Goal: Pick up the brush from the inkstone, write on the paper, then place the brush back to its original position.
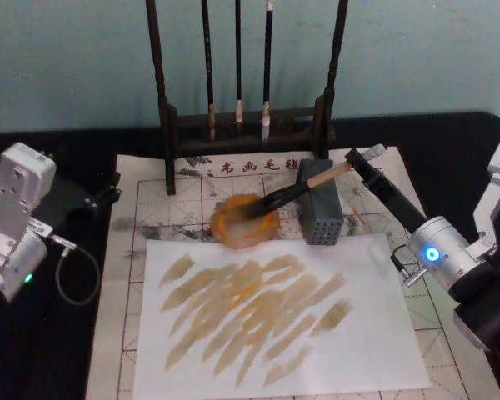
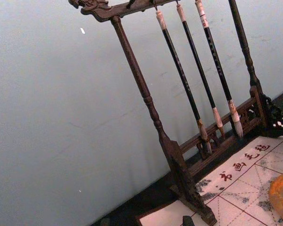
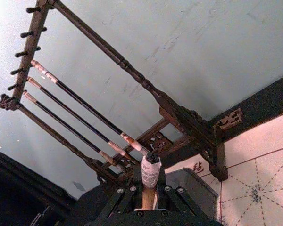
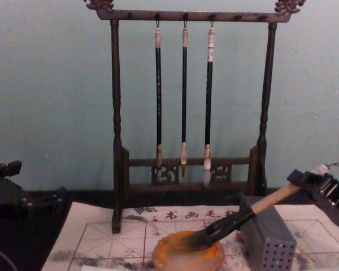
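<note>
Dim, even light — soft, faint shadows

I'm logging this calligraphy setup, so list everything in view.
rack: one, dark wood, at the back
thin brushes: three, black, hanging on the rack
paper: one, off-white with red grid, spread on the black table
white sheet: one, tan strokes, on the paper
inkstone: one, orange-brown, beyond the white sheet
grey box: one, right of the inkstone
brush: one, tan and black, bristles in the inkstone, handle over the grey box
right gripper: shut on the brush's end
left gripper: parked at the table's left
</note>
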Action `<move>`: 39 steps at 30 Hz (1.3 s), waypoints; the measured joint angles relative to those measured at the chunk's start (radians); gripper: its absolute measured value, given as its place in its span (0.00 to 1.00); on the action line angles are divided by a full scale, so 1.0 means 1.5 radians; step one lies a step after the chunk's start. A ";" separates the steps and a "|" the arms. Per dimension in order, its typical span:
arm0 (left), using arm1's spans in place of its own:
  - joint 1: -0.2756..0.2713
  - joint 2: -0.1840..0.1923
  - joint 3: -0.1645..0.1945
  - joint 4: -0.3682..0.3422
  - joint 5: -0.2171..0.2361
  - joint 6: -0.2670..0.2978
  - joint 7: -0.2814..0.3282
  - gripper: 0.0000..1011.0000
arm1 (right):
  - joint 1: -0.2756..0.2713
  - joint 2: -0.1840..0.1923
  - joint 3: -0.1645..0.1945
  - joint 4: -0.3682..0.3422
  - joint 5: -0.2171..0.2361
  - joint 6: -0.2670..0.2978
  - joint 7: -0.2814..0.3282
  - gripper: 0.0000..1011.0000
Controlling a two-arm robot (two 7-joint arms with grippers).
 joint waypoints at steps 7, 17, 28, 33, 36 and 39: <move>0.000 0.000 0.000 0.000 0.000 0.000 0.000 0.99 | 0.000 0.000 0.000 0.000 0.000 0.000 0.000 0.18; 0.000 0.000 0.000 0.000 0.000 0.000 0.000 0.99 | 0.000 0.001 -0.001 0.000 0.000 -0.001 0.000 0.18; 0.000 0.000 0.000 0.000 0.000 0.000 0.000 0.99 | 0.000 0.001 -0.002 0.000 -0.001 -0.001 0.001 0.49; 0.000 0.000 0.000 0.000 0.000 0.000 0.000 0.99 | 0.000 0.001 -0.002 -0.001 -0.001 -0.002 0.001 0.65; 0.000 0.000 0.000 0.000 0.000 0.000 0.000 0.99 | 0.000 0.001 -0.002 -0.001 -0.001 -0.002 0.001 0.75; 0.000 0.000 0.000 0.000 0.000 0.000 0.000 0.99 | 0.000 0.001 -0.002 -0.001 -0.001 -0.002 0.001 0.82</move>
